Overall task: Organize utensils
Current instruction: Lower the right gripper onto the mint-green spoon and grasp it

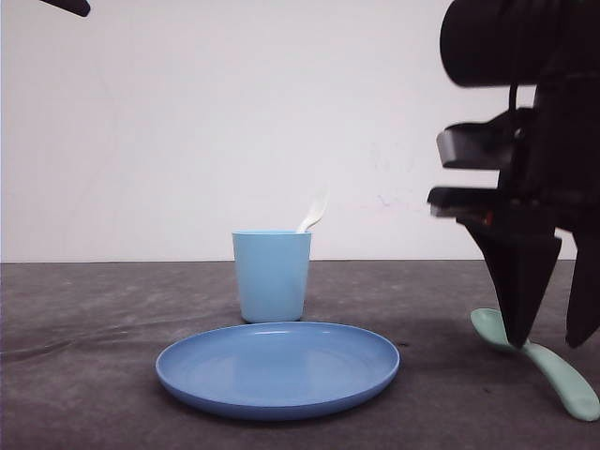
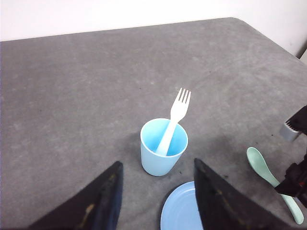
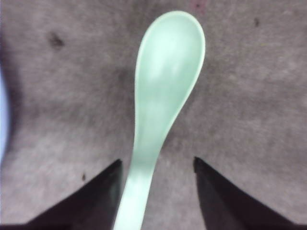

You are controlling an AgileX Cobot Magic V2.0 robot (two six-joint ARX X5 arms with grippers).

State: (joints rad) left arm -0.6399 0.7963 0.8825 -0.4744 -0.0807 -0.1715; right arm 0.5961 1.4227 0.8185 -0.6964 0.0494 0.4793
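Across the front view: light blue cup (image 1: 272,276) stands upright behind the round blue plate (image 1: 277,367), close to it. White fork (image 1: 314,213) leans in the cup, its top showing above the rim; that utensil looks already sorted. Right gripper (image 1: 548,337) hangs low at the table's right side, its dark fingers (image 1: 518,281) pointing down over the mint-green spoon (image 1: 548,367), which lies flat on the grey table (image 1: 84,356), bowl toward the plate.

Left wrist view: left gripper (image 2: 156,203) held high above the cup, jaws apart and empty, seemingly parked out of the way. Fork stands tines-up, handle resting in the cup's bottom. Spoon lies well right of the cup, under the other arm.

Right wrist view: fingers spread wide either side of the spoon's handle, not touching it as far as I can tell. Handle sits left of centre between them. Judgement: this is the line-up for a pinch on the handle; next, descend and close.
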